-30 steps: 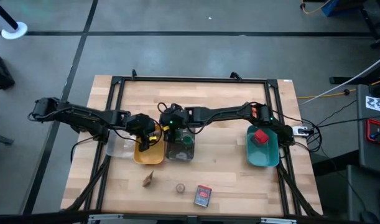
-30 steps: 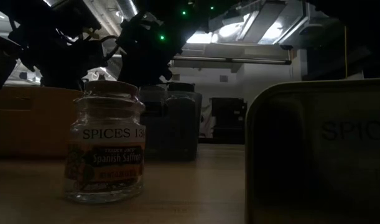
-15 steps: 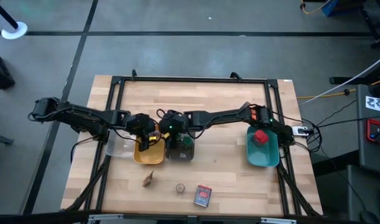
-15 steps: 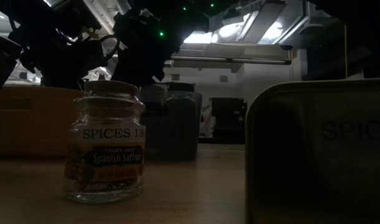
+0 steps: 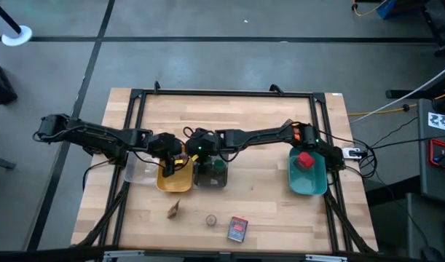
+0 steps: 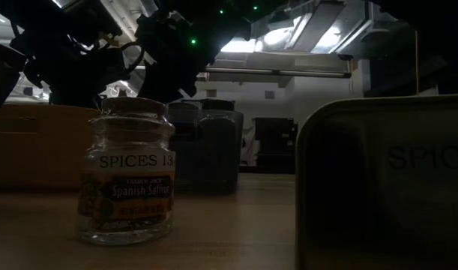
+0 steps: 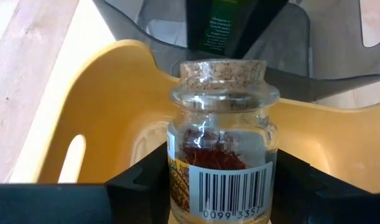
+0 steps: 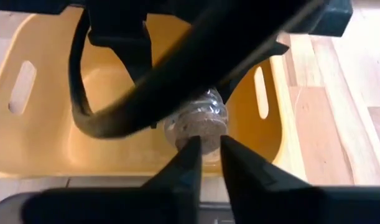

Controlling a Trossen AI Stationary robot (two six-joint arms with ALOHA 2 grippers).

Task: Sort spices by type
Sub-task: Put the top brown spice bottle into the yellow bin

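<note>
My left gripper (image 5: 171, 155) is shut on a cork-lidded glass saffron jar (image 7: 221, 143) over the yellow tray (image 5: 180, 183). My right gripper (image 8: 207, 146) reaches across from the right, and its nearly closed fingers stand at the jar's cork (image 8: 201, 126). A green-lidded jar (image 5: 219, 166) stands in the grey tray (image 5: 207, 180). One red box (image 5: 304, 160) lies in the teal tray (image 5: 309, 185). A brown packet (image 5: 173, 211), a second saffron jar (image 5: 210, 220) and another red box (image 5: 237, 229) sit on the table's near part. My left gripper pinches the jar's glass body (image 7: 177, 186) between its two fingers (image 7: 137, 190), one on each side, low on the jar. The jar stands upright in the hold with its cork (image 7: 222, 73) up. Its base is out of the picture. Whether my right gripper touches the cork, I cannot tell.
A clear tray (image 5: 137, 173) lies left of the yellow one. A black frame (image 5: 222, 94) runs round the wooden table. In the low view the loose saffron jar (image 6: 127, 169) and the red box (image 6: 382, 184) stand close in front.
My right gripper has edged a little toward my left gripper and the yellow tray, and its wrist has rolled slightly. It is still moving slowly and closing its fingers. The jars, boxes and packet on the table have not moved.
</note>
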